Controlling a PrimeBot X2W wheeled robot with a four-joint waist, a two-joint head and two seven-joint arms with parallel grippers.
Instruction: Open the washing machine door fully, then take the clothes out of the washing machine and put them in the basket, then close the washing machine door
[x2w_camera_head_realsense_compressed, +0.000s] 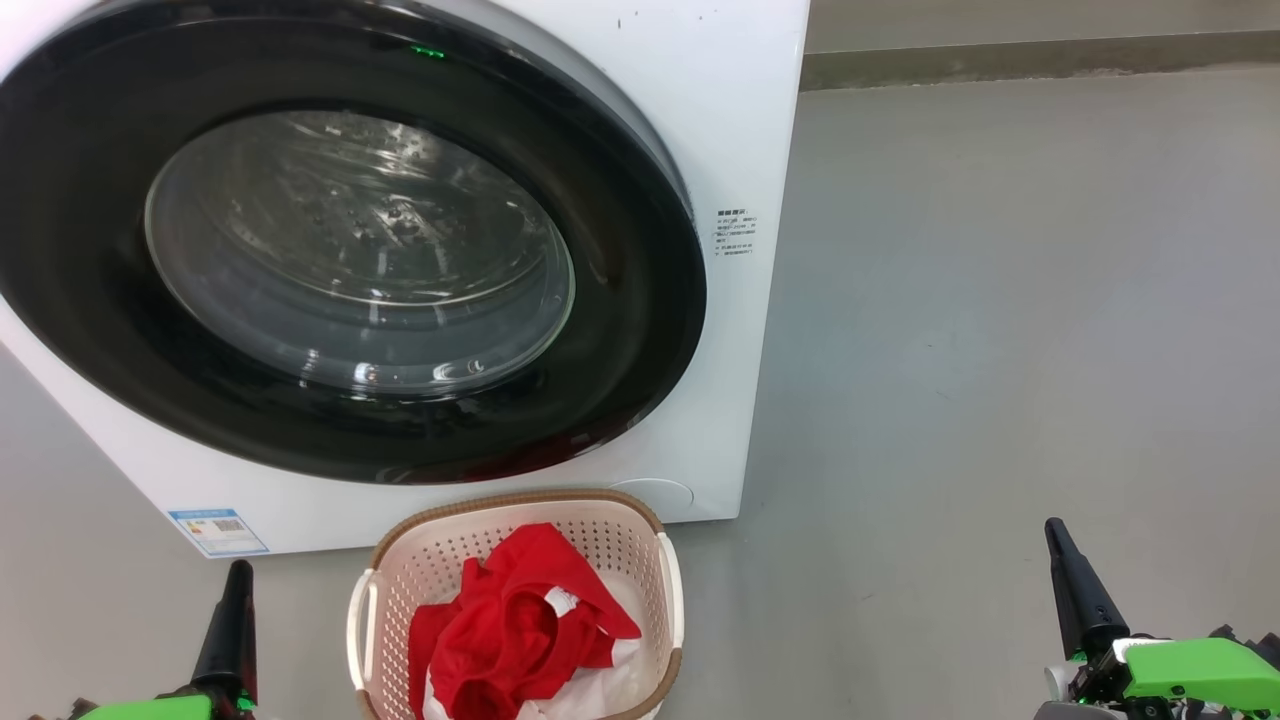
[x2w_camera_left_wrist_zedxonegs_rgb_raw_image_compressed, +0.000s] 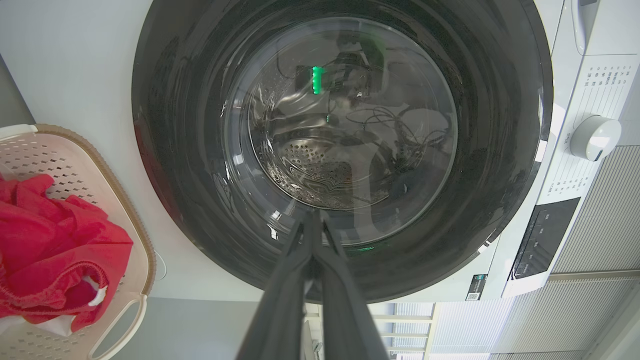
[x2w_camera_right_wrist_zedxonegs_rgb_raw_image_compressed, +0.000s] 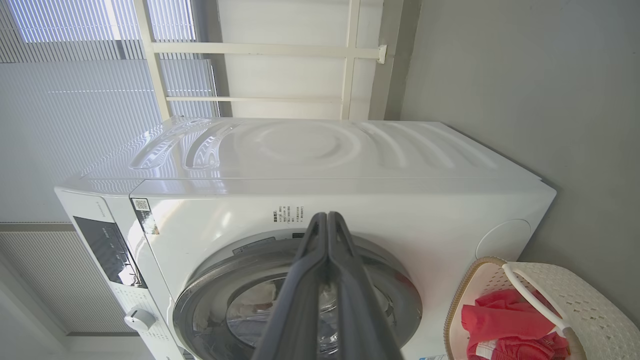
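Clothes (x2w_camera_head_realsense_compressed: 510, 630) bright red, crumpled in basket (x2w_camera_head_realsense_compressed: 440, 560), white patches showing

Ahead and to our left, the big white front-loading washing machine (x2w_camera_head_realsense_compressed: 740, 150) stands on the grey floor (x2w_camera_head_realsense_compressed: 1000, 300), its round black-rimmed glass door (x2w_camera_head_realsense_compressed: 620, 330) flat against its front. Just before it, below the door, sits the small cream perforated plastic basket (x2w_camera_head_realsense_compressed: 520, 500), with the red fabric clothes (x2w_camera_head_realsense_compressed: 510, 630) inside. Our left gripper (x2w_camera_head_realsense_compressed: 238, 575) is near the basket's left, our right gripper (x2w_camera_head_realsense_compressed: 1052, 528) well apart on its right.
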